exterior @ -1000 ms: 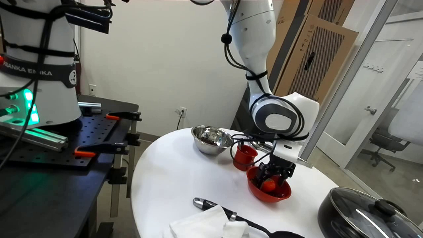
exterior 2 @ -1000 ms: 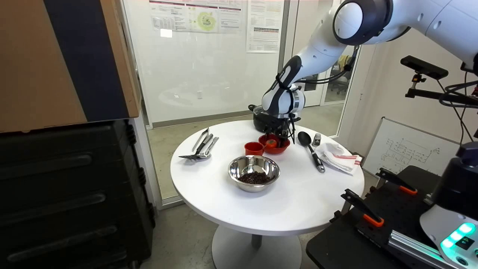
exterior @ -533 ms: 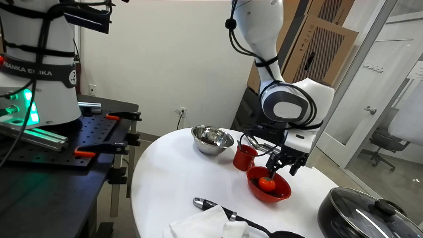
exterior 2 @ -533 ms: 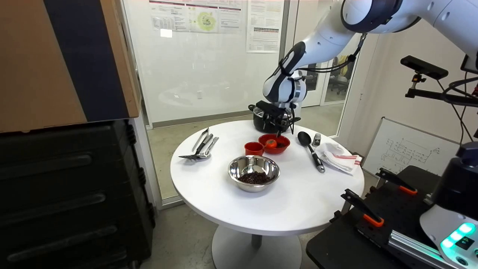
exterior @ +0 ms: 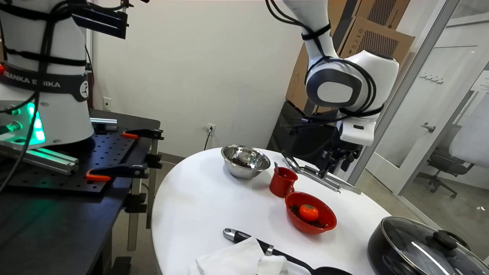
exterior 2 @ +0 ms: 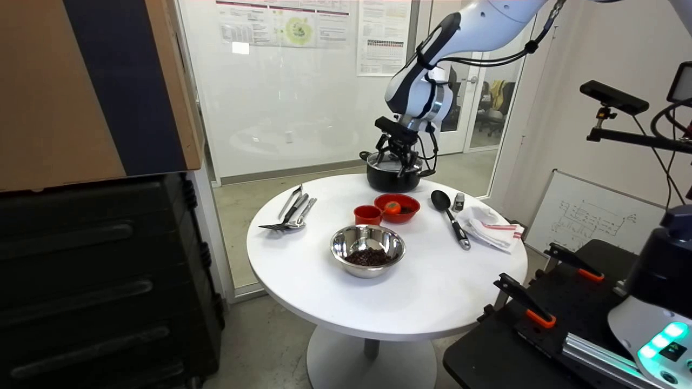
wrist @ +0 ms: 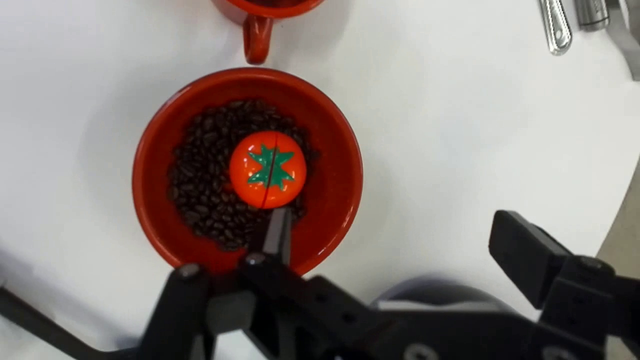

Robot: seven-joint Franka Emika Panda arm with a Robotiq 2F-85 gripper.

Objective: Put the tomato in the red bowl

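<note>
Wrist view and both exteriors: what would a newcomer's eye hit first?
Likely the bright, green-topped tomato, resting on dark beans inside the red bowl. Next, perhaps, the open gripper, holding nothing above the white table. Then the shiny steel bowl, close to the red cup in both exterior views.

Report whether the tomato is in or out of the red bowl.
In: the wrist view shows the tomato resting on dark beans inside the red bowl; the claw is open.

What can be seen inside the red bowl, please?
The red bowl holds the tomato and dark beans, visible around most of it. What lies beneath the tomato is covered, as is the bowl's bottom under the beans.
</note>
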